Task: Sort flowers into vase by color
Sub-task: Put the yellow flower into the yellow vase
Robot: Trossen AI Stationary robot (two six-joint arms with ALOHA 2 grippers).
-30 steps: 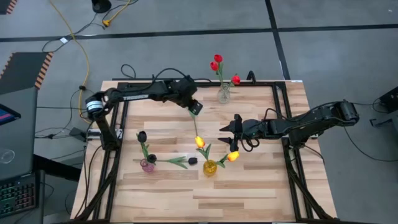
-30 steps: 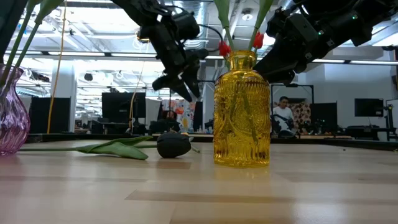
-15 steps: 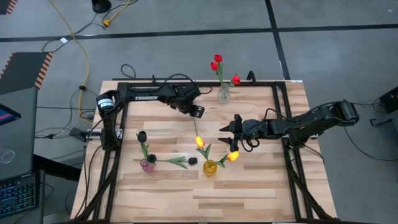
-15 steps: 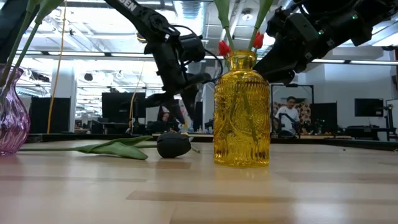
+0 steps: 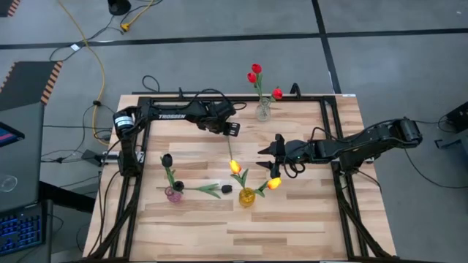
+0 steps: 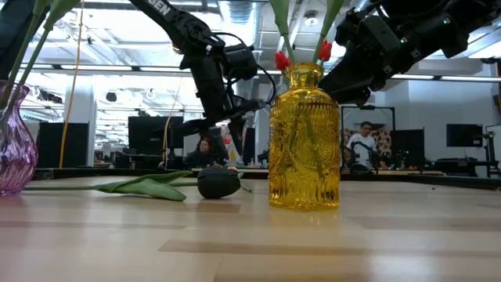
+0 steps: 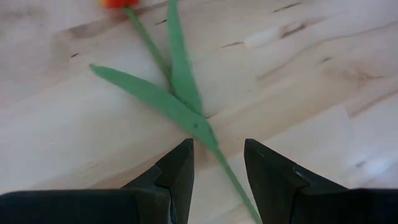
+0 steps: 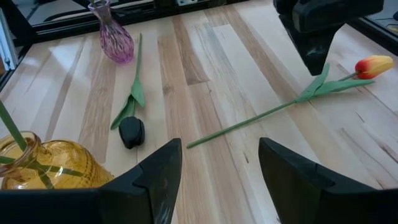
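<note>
A yellow-orange flower [image 8: 267, 112] lies flat on the table, its stem [image 5: 229, 150] showing just below my left gripper [image 5: 230, 131]. My left gripper is open and points steeply down. Its fingers [image 7: 183, 165] stand on either side of the thin stem [image 7: 214, 146], just behind the leaves [image 7: 180, 87], with a gap on each side. The yellow vase [image 5: 247, 196] holds two yellow flowers [image 5: 235, 166]. My right gripper [image 5: 265, 150] hovers open over the table's middle with nothing between its fingers [image 8: 165, 168].
A black flower [image 8: 130, 130] lies on the table left of the yellow vase [image 6: 304, 141]. The purple vase [image 5: 174, 193] at the left holds two black flowers. A clear vase [image 5: 263, 109] with red flowers stands at the far edge. Black frame rails border the table.
My left gripper has sunk toward the lying yellow-orange flower and rolled about its own pointing line. It now straddles the stem. The flower has stayed where it was.
</note>
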